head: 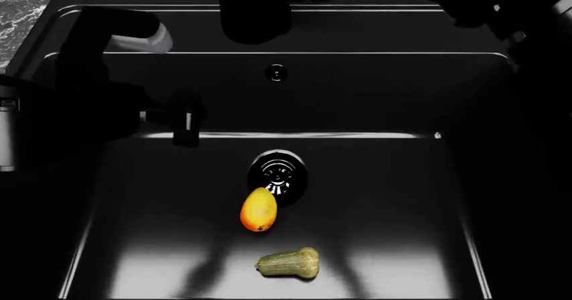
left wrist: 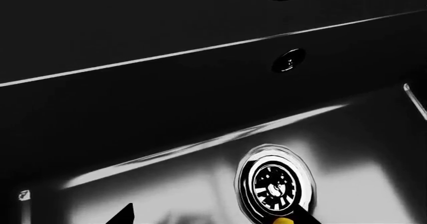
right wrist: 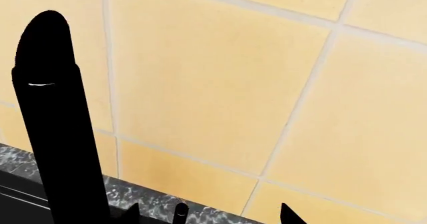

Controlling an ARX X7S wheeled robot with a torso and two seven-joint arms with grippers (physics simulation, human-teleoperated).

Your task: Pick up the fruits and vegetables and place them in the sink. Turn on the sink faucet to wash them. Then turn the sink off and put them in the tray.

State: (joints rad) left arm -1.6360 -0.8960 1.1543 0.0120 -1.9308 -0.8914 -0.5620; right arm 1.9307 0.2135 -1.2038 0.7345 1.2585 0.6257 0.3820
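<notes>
Already in the sink (head: 447, 246), mango (head: 258, 209) and squash (head: 290, 263) await washing; right pincer (right wrist: 210, 216), fingertips spread, should nudge the faucet (right wrist: 57, 129) lever at 12 o'clock gently.

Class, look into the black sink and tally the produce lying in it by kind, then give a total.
Inside the sink:
Mango: 1
Squash: 1
Total: 2
</notes>
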